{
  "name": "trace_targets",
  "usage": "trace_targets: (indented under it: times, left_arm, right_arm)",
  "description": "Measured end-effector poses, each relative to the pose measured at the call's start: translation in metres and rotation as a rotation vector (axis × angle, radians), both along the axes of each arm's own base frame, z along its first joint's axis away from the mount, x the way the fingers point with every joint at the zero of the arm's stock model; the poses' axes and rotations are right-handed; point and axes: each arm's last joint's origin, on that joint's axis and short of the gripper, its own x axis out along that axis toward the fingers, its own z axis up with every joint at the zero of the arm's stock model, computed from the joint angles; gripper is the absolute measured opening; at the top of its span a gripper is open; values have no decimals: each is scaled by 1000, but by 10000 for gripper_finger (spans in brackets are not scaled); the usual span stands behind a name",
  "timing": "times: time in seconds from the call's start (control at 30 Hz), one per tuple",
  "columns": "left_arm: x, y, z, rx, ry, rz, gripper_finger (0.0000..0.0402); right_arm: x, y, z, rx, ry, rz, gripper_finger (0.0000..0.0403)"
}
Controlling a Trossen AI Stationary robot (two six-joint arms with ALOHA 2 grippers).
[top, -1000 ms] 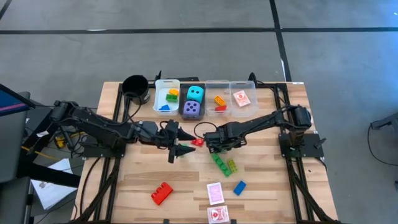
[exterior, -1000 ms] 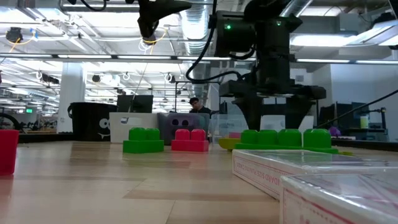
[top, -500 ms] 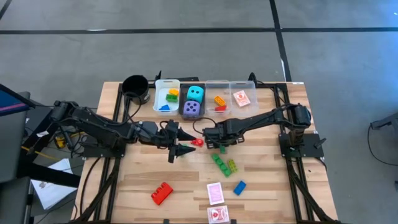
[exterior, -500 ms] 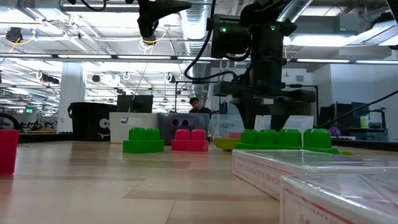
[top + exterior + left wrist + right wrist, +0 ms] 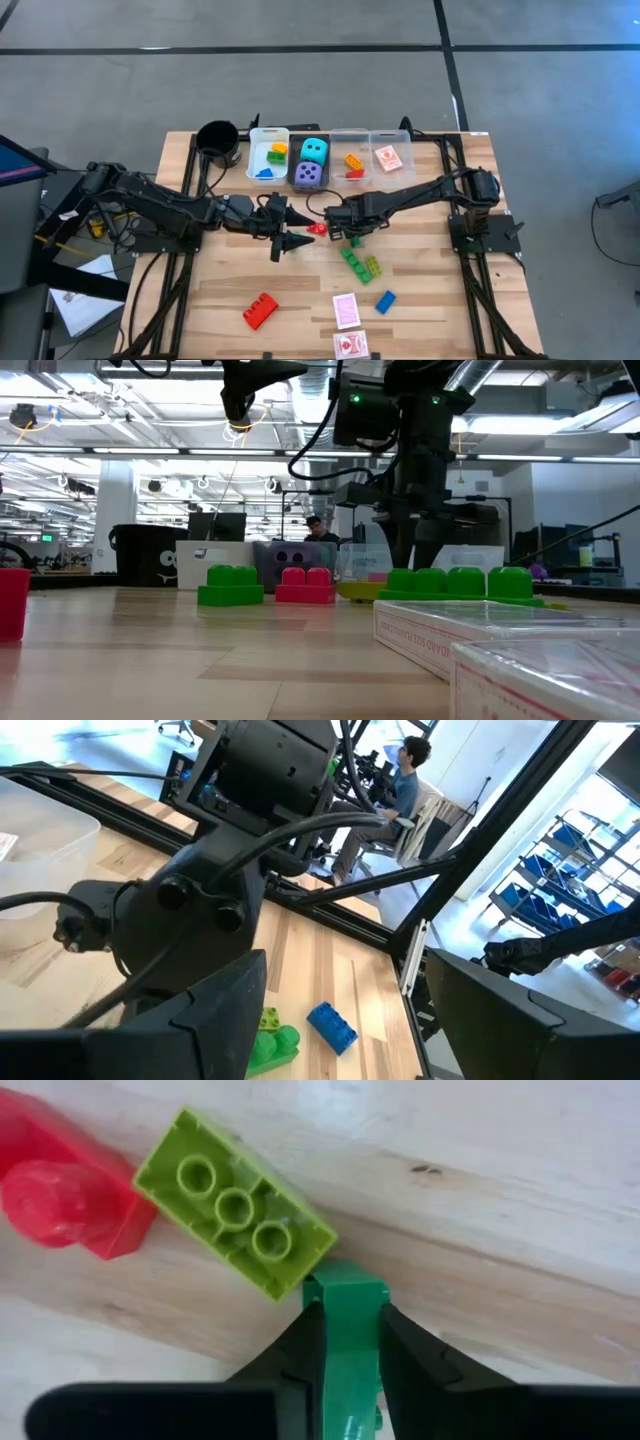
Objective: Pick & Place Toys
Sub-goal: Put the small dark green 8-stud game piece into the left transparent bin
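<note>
Right gripper, jaws clamped on a dark green brick for lifting; left gripper waits mid-counter, jaws wide.

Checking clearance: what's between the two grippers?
High view: a small red brick lies between the open left gripper and the right gripper, which is shut on a green brick.

Even, bright overhead light falls on the pale wooden slatted table, where shadows are short and soft. In the low view, long ceiling light strips glare above the table, and the red-and-white card boxes nearest the lens are blurred. In the left wrist view, bright windows beyond the table are washed out.
</note>
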Motion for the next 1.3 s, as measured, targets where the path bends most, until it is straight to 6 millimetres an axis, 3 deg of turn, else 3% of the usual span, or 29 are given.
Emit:
trace_targets:
  times: [0.23,0.63,0.83,1.13,1.3]
  left_arm:
    - [0,1,0,1,3,3,269]
    - [2,12,0,0,1,42,269]
    - [2,12,0,-29,2,48,269]
    - [2,12,0,-81,7,52,269]
    - [2,12,0,-82,8,51,269]
  right_arm:
    - [-6,-1,16,3,-12,27,66]
    - [-12,-18,100,-250,-92,17,65]
    - [-14,-59,126,-390,-118,-6,70]
    - [-25,-142,131,-381,-120,-15,71]
    - [-35,-170,131,-335,-133,-10,72]
